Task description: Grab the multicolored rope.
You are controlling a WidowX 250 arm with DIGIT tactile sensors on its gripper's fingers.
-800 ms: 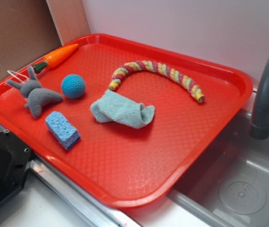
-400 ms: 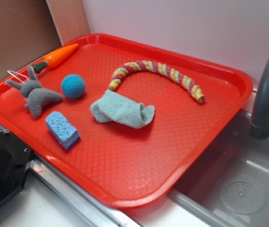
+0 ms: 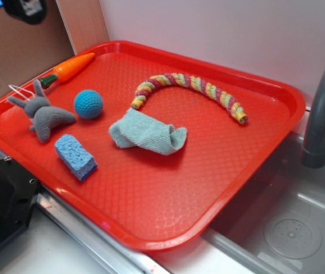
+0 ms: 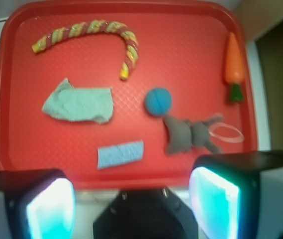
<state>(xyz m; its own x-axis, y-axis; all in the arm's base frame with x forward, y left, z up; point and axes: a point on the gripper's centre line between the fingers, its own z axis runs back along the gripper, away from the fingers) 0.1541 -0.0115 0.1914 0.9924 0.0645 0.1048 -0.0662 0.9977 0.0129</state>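
Observation:
The multicolored rope point(image 3: 191, 85), braided in yellow, pink-red and pale green, lies in a curve on the far part of the red tray point(image 3: 151, 222). In the wrist view the rope point(image 4: 89, 30) lies at the top left. My gripper point(image 4: 131, 199) is high above the tray, far from the rope. Its two fingers are wide apart with nothing between them, so it is open and empty. In the exterior view only a dark part of the gripper point(image 3: 28, 8) shows at the top left corner.
On the tray lie a pale green cloth point(image 3: 148, 132), a blue ball point(image 3: 88, 104), a blue sponge point(image 3: 75, 156), a grey plush animal point(image 3: 45, 114) and an orange toy carrot point(image 3: 71, 67). A grey faucet point(image 3: 322, 108) and sink point(image 3: 288, 228) are at the right.
A dark part of my gripper has come into the exterior view at the top left corner. Nothing on the tray has moved.

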